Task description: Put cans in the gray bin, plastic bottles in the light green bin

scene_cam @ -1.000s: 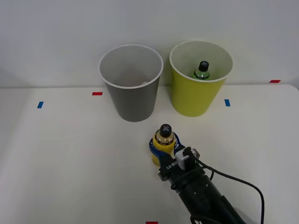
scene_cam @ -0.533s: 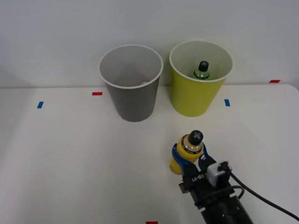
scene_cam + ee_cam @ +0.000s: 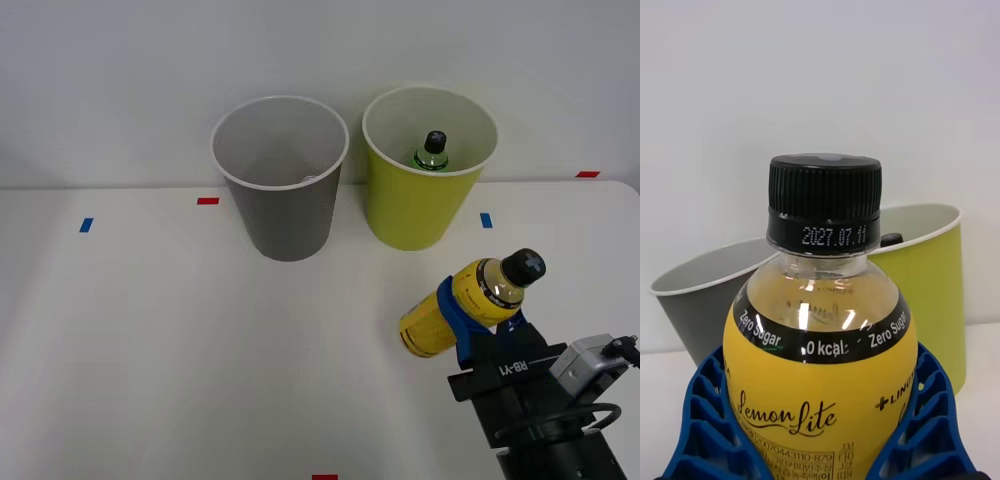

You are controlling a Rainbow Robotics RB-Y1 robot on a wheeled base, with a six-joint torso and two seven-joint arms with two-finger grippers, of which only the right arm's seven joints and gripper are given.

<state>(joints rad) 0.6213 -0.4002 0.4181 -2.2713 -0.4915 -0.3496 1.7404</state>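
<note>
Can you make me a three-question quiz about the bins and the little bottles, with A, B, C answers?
1. Where is the small green plastic bottle with the black cap?
A. Inside the round lime-green bin
B. Inside the round dark gray bin
C. Lying on the white table

2. How many round bins stand on the table?
A. One
B. Two
C. Four

3. What is happening to the yellow plastic bottle with the black cap?
A. It stands alone on the table
B. It sits in the gray bin
C. The right gripper's blue ribbed fingers hold it

Answers:
1. A, its cap pokes up inside the lime-green bin.
2. B, the gray bin and the lime-green one stand side by side.
3. C, the right gripper clasps its body, tilted above the table.
</note>
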